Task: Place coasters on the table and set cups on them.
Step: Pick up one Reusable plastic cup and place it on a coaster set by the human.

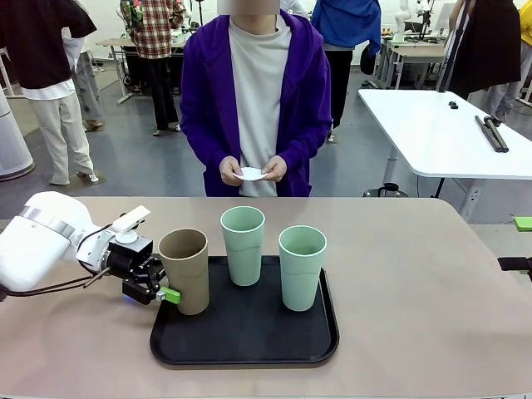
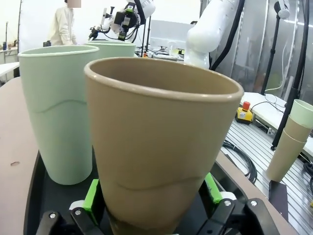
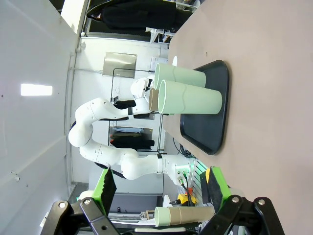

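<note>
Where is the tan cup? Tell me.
In the front view the tan cup stands at the left end of the black tray, between the fingers of the left gripper, with a mint green cup just right of it.

**Even Light, Soft Shadows Around the Tray**

Bright, diffuse room light falls evenly across the front view. The black tray [image 1: 249,345] shows a faint sheen, and shadows on the table [image 1: 416,274] beside it are soft. From the left wrist, the tan cup [image 2: 156,142] on the tray is sharp, while the room beyond the tray bows. From the right wrist, a light panel [image 3: 36,89] glares far behind the tray.
</note>
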Robot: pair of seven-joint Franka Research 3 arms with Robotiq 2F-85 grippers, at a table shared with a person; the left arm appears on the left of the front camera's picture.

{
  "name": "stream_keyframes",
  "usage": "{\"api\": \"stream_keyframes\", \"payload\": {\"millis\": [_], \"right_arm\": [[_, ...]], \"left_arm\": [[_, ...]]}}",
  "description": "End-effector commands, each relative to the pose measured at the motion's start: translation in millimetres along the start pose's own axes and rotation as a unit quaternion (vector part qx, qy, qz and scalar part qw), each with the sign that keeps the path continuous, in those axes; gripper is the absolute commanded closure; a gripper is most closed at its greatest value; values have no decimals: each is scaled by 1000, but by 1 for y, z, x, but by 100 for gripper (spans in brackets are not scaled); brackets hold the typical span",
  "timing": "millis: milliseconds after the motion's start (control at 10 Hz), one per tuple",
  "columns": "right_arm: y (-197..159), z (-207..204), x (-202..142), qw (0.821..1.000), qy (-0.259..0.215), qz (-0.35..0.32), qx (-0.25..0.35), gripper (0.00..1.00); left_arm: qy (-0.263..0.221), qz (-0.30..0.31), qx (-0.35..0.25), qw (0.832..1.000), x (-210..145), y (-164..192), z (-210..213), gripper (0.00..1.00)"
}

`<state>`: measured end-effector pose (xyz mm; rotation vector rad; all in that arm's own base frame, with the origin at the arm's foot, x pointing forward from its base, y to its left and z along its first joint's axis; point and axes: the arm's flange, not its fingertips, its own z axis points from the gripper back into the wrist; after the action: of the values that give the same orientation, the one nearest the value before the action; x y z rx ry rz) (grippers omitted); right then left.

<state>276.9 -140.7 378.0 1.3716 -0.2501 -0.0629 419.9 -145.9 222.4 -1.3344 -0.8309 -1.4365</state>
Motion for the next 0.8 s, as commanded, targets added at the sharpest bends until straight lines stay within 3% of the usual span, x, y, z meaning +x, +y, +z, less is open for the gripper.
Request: {"api": "stream_keyframes", "payload": {"millis": [0,100,200,300,500,700], "right_arm": [[1,1,0,1000,-1,-1,6,0],[1,1,0,1000,-1,-1,6,0],[1,1,0,1000,-1,-1,6,0],[1,1,0,1000,-1,-1,6,0],[1,1,0,1000,-1,-1,6,0],[1,1,0,1000,-1,-1,6,0]], "left_arm": [[-6,-40,-19,999,0,-2,-2,11],[-8,-42,-17,999,2,-2,-2,60],[-10,-44,-12,999,3,-3,-1,71],[-11,-47,-8,999,5,-3,-1,100],[-6,-51,28,998,25,-12,-2,100],[-15,-94,100,990,95,-37,9,100]]}}
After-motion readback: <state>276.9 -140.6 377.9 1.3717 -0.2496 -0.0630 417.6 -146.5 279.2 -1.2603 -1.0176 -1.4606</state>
